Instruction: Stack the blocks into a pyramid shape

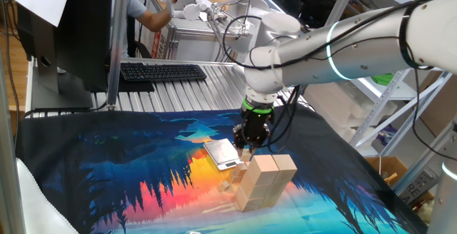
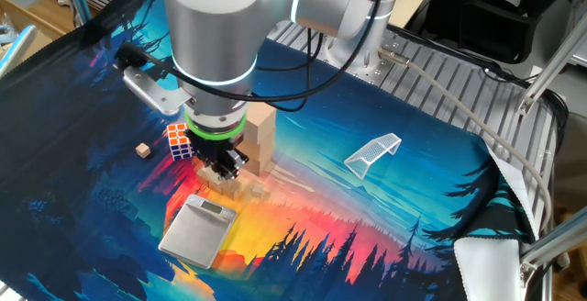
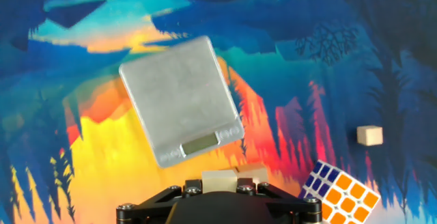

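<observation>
Several large pale wooden bricks (image 1: 265, 179) stand stacked together on the mat right of the scale; in the other fixed view the stack (image 2: 261, 136) is just behind the hand. My gripper (image 1: 248, 147) hangs beside the stack, low over the mat (image 2: 223, 169). In the hand view the gripper (image 3: 218, 182) is shut on a small pale wooden block (image 3: 218, 177), with a second small block (image 3: 252, 172) just past it. Small bits (image 1: 228, 184) lie by the stack's foot. One small cube (image 3: 369, 136) lies apart on the mat (image 2: 142, 150).
A flat silver-grey scale (image 1: 223, 153) lies on the mat just ahead of the hand (image 3: 181, 108). A Rubik's cube (image 2: 179, 140) sits next to the stack (image 3: 338, 193). A white mesh piece (image 2: 371, 152) lies farther off. A keyboard (image 1: 163, 71) is beyond the mat.
</observation>
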Robot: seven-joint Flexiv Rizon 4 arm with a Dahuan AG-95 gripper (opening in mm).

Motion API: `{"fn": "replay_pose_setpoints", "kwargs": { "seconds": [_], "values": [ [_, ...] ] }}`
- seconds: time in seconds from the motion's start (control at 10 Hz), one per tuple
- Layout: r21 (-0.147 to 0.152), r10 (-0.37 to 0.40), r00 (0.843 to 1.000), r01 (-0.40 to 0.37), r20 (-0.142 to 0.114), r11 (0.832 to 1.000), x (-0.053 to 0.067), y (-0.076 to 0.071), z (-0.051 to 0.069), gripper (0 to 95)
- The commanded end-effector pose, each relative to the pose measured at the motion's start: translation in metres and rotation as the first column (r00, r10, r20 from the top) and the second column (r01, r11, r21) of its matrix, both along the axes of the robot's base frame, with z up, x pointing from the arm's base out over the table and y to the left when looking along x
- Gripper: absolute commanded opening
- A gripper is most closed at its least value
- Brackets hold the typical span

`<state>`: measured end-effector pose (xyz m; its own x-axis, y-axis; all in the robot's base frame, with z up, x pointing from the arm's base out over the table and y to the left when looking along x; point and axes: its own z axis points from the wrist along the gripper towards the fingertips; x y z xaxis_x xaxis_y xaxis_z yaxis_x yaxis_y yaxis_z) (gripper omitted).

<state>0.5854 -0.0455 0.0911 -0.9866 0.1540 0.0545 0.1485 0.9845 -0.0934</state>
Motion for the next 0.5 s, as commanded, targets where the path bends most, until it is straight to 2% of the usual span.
{"fn": "replay_pose_setpoints", "kwargs": {
  "seconds": [0.1, 0.5],
  "values": [
    [-0.013, 0.007, 1.000, -0.007, -0.013, 1.000, 0.0029, -0.0002, -0.0012, 0.0],
    [-0.015, 0.012, 1.000, -0.012, -0.021, 1.000, 0.0015, -0.0006, -0.0013, 0.0]
  ]
}}
